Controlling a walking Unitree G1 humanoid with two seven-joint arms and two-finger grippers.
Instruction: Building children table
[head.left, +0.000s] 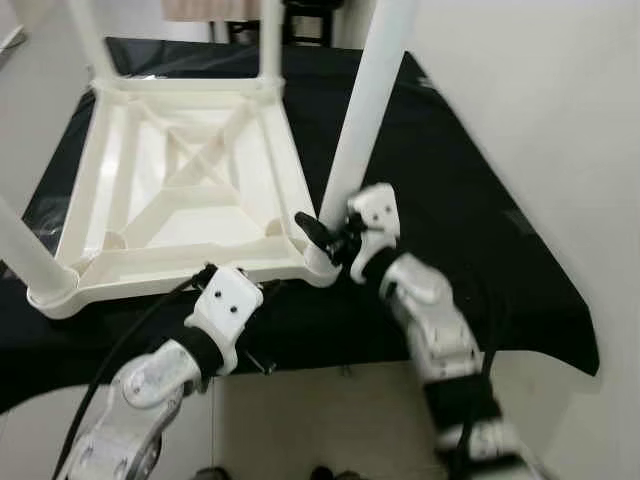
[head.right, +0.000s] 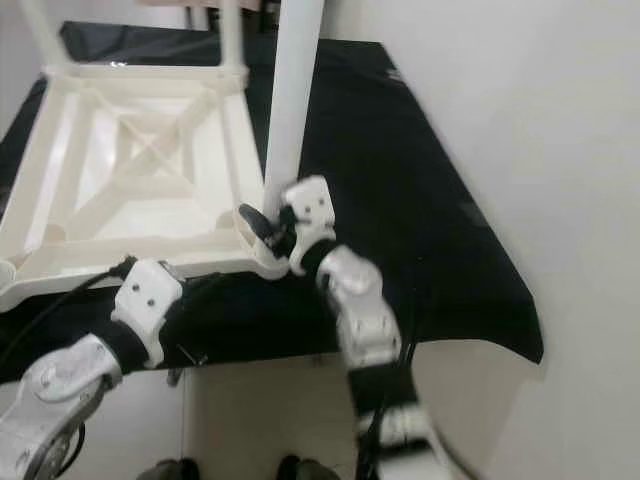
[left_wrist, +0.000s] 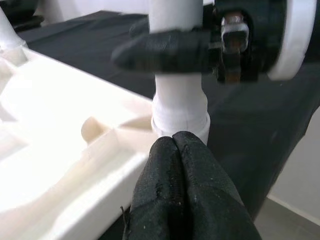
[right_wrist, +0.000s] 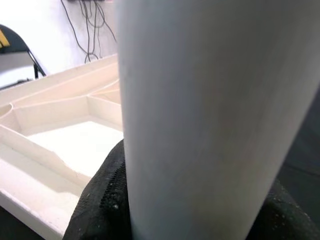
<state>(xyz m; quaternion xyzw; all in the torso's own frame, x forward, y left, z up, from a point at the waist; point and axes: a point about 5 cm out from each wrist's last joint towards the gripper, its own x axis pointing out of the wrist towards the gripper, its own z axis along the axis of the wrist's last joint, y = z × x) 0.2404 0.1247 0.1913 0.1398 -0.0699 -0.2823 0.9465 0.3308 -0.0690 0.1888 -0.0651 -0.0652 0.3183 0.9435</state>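
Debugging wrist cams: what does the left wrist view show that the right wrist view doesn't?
Left wrist view: its own left gripper, fingers pressed shut near the socket, plus the right gripper across the leg. Right wrist view: the leg up close between black fingers, and wall cables. Both: the white upturned tabletop and black cloth.

Upturned table top (head.left: 180, 190): white moulded plastic, smooth with a soft sheen. Leg (head.left: 362, 120): the same white plastic, smooth and faintly glossy. Worktop (head.left: 450, 200): covered in matt black cloth. Fingers (left_wrist: 180, 195) of the left gripper: black, matt, with a rough woven-looking surface. Arm shells (head.left: 440, 330): silver with glossy highlights.
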